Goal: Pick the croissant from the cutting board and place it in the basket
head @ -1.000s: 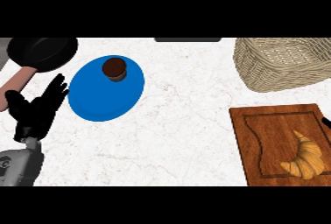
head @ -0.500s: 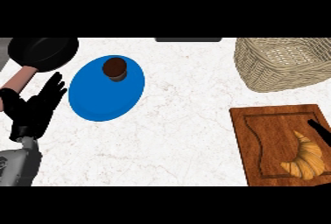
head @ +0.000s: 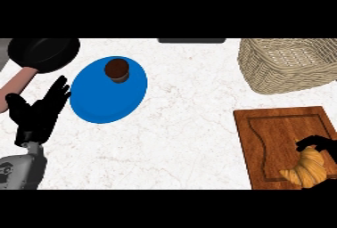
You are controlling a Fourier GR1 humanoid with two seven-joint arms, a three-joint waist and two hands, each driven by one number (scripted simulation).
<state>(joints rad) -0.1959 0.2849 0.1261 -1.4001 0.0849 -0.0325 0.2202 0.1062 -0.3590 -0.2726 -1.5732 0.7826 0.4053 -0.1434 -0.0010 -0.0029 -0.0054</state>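
Observation:
The golden croissant (head: 306, 170) lies on the lower right part of the wooden cutting board (head: 276, 129), partly cut off by the view's lower edge. My right hand (head: 320, 143) comes in from the right edge and covers the croissant's upper end; most of the hand is out of view. The woven basket (head: 289, 62) stands at the top right, beyond the board. At the left, my left hand (head: 38, 115) rests open with its fingers pointing up, beside the blue plate.
A blue plate (head: 105, 95) at the left carries a small brown cup (head: 117, 70). A black pan (head: 43, 51) with a pinkish handle (head: 18, 85) lies at the top left. A dark object (head: 191, 40) sits at the top edge.
My right hand has moved in from the right edge and down onto the croissant's upper end. The left hand has barely shifted.

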